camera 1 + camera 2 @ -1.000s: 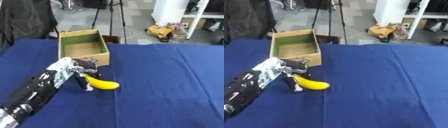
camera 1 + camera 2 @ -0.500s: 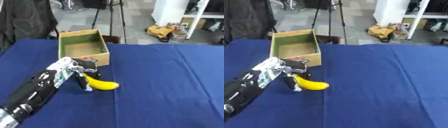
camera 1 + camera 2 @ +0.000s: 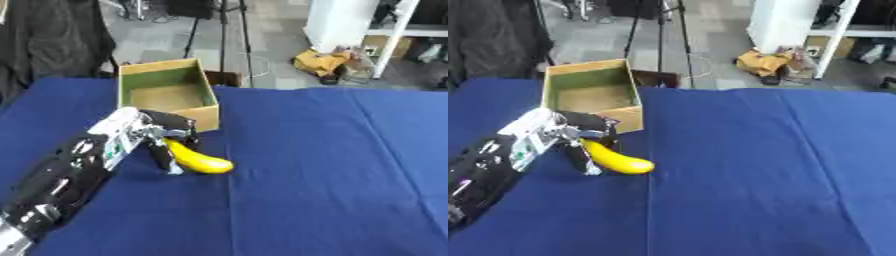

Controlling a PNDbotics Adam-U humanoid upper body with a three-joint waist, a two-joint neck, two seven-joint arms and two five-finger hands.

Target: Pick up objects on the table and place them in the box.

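Observation:
A yellow banana (image 3: 198,159) is being lifted from the blue tablecloth, just in front of the open cardboard box (image 3: 166,94) with a green inside. My left hand (image 3: 162,136) comes in from the lower left and is curled round the banana's left end, thumb below and fingers above it. The banana's right end still rests on the cloth. The box looks empty inside. My right hand shows in neither view.
The blue cloth (image 3: 332,165) covers the whole table. Beyond the far edge stand tripod legs (image 3: 220,30), a white cabinet (image 3: 346,22) and yellow clutter (image 3: 322,62) on the floor. A dark cloth (image 3: 52,40) hangs at the far left.

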